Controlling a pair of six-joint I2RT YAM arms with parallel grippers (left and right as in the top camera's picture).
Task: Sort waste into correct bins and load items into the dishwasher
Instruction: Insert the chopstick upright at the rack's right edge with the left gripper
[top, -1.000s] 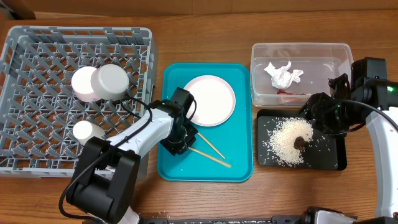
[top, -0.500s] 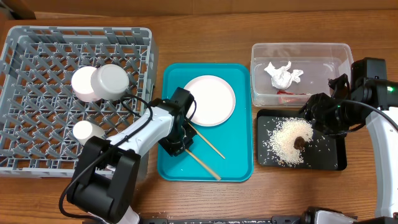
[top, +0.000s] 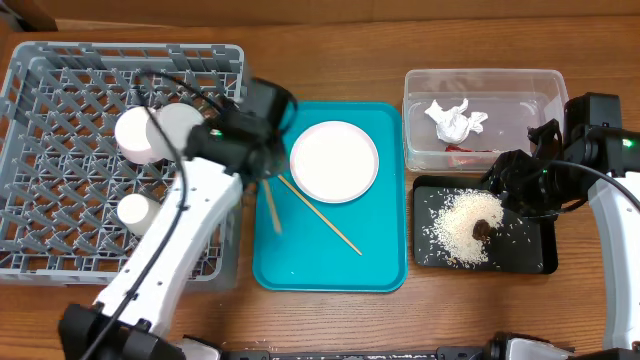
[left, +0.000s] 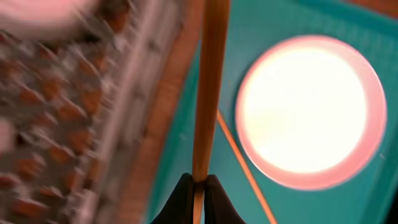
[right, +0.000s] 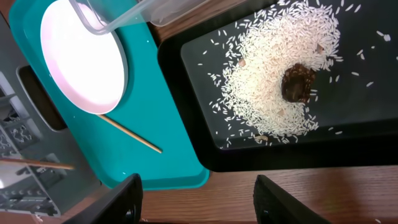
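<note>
Left gripper (left: 198, 186) pinches one thin wooden chopstick (left: 210, 87) near the big grey plastic dish rack (top: 70, 230) by the worktop's left edge. Next: drop it inside. Right gripper (right: 198, 204) is partly open.

Four things are laid on the brown wooden table (top: 330, 60).
The grey rack (top: 120, 48) is set at the far left corner, the teal tray (top: 300, 270) in the middle, the clear tub (top: 480, 73) near the far right corner, the black tray (top: 530, 255) just beside it.
</note>
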